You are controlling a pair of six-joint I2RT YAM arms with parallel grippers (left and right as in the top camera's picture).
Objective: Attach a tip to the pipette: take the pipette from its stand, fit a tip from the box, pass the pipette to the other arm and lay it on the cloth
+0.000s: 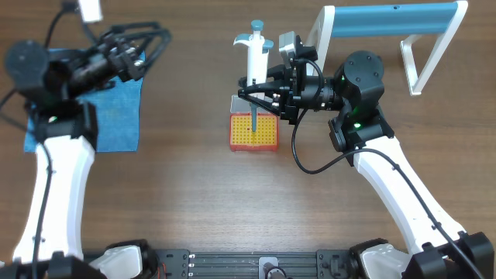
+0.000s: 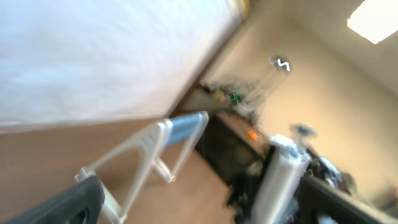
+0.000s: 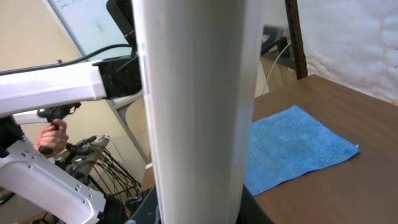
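Note:
The white pipette [image 1: 254, 58] with a blue top stands upright, my right gripper [image 1: 260, 91] shut on its body. Its thin lower end points down into the orange tip box [image 1: 253, 132]. In the right wrist view the pipette body [image 3: 199, 106] stands close between the fingers, with the blue cloth [image 3: 292, 149] beyond it. My left gripper [image 1: 151, 45] hangs open and lifted above the cloth [image 1: 116, 116] at the left. In the left wrist view its fingers [image 2: 68, 202] are wide apart with nothing between them, and the pipette [image 2: 283, 174] is blurred farther off.
The white and blue pipette stand [image 1: 387, 23] sits at the back right, also seen as the stand [image 2: 155, 149] in the left wrist view. Bare wooden table [image 1: 194, 201] lies in front of the tip box.

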